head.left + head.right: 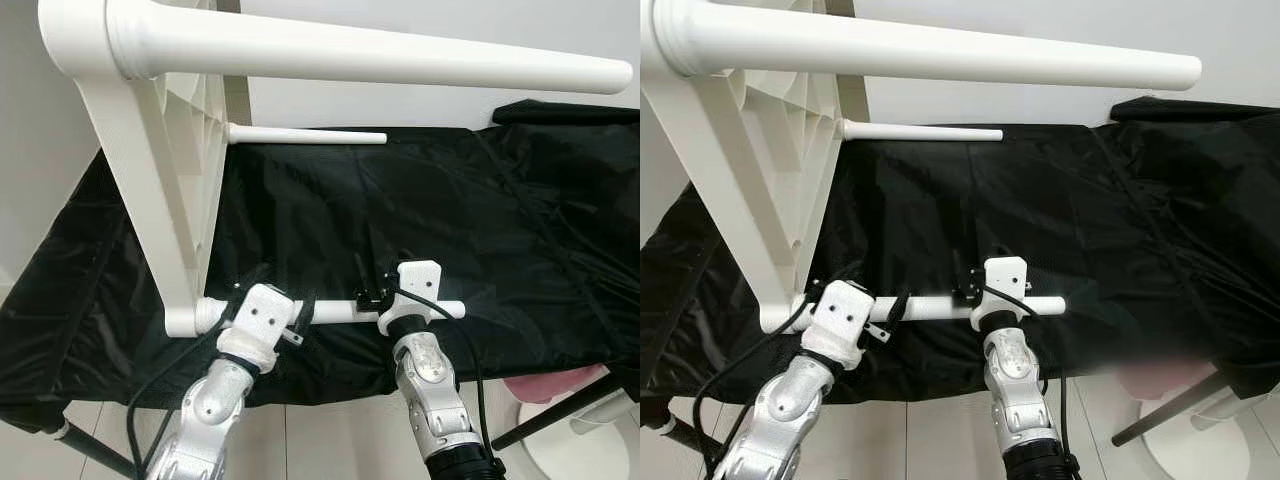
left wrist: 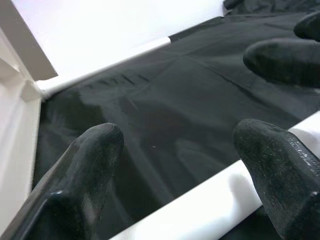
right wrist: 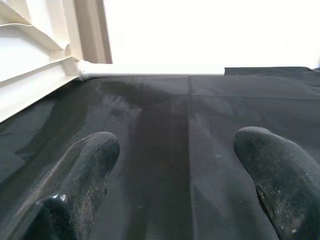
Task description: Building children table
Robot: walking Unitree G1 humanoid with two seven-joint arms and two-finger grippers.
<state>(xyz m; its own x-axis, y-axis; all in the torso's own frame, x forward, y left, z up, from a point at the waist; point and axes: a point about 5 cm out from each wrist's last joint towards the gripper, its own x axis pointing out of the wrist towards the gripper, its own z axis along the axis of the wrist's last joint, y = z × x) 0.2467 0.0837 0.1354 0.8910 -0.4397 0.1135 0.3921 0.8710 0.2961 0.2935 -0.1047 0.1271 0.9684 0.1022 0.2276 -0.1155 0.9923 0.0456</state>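
Three white table legs (image 1: 380,62) on one white tabletop (image 1: 140,170) (tipped on edge), two grippers (image 1: 290,318).

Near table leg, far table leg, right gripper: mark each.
near table leg (image 1: 335,311), left eye view, mid-shaft between the wrists
far table leg (image 1: 310,136), left eye view, mid-shaft
right gripper (image 3: 175,185), right wrist view, midway between open fingertips

The tabletop (image 1: 160,170) stands on edge left of both jaws, its near leg (image 1: 335,311) beneath them, another leg (image 1: 305,135) beyond.
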